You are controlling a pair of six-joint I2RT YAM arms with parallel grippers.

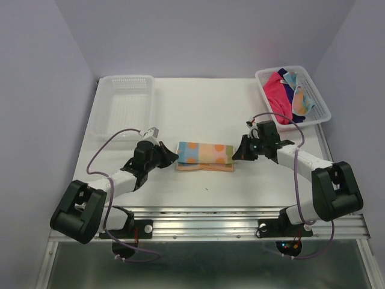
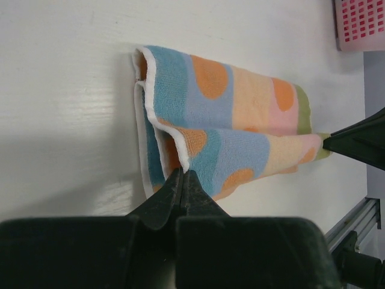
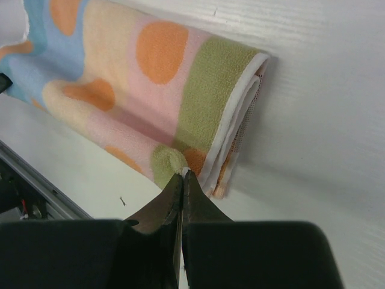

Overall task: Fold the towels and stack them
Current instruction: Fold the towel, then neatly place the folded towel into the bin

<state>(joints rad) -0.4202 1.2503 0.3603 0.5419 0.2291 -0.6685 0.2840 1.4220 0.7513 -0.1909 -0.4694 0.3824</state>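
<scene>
Left pincer (image 1: 173, 158) and right pincer (image 1: 236, 155): both closed on your striped towel (image 1: 204, 154).
Top: towel lies folded between them. Left wrist: jaws pinch the layered edge. Right wrist: jaws nip the green corner, likely so the layers align.

The left arm (image 1: 123, 176) and right arm (image 1: 299, 159) each had white tubular links between bulky black joint housings (image 1: 78, 211). 1 thin lilac cable (image 1: 111, 136) looped along each arm. Both stood on black bases (image 1: 278, 226) with small red-orange lights (image 1: 281, 245) nearby. The jaws were matte black wedges tapering to thin tips.
</scene>
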